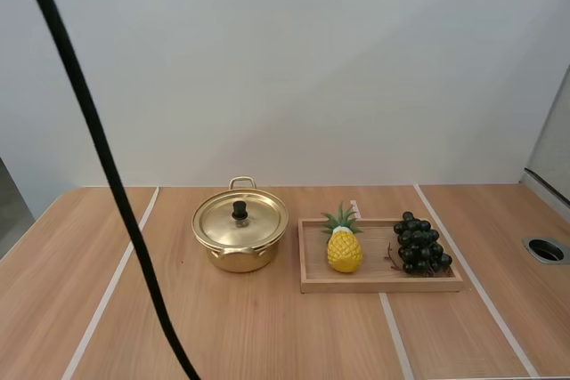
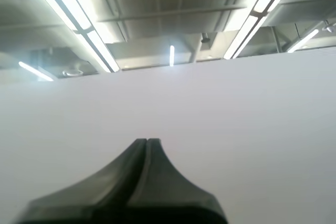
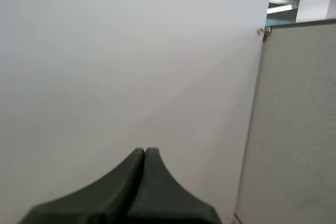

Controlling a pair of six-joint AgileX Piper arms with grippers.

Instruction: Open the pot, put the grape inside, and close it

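Lid (image 1: 254,222) sits on the pot (image 1: 239,261), grapes (image 1: 419,245) in the tray (image 1: 381,284) beside the pot; left tool (image 2: 147,142), right tool (image 3: 144,151) both closed, empty.

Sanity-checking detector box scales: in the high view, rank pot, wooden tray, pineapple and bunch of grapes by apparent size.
1. wooden tray
2. pot
3. bunch of grapes and pineapple: they look about alike, so not ranked.
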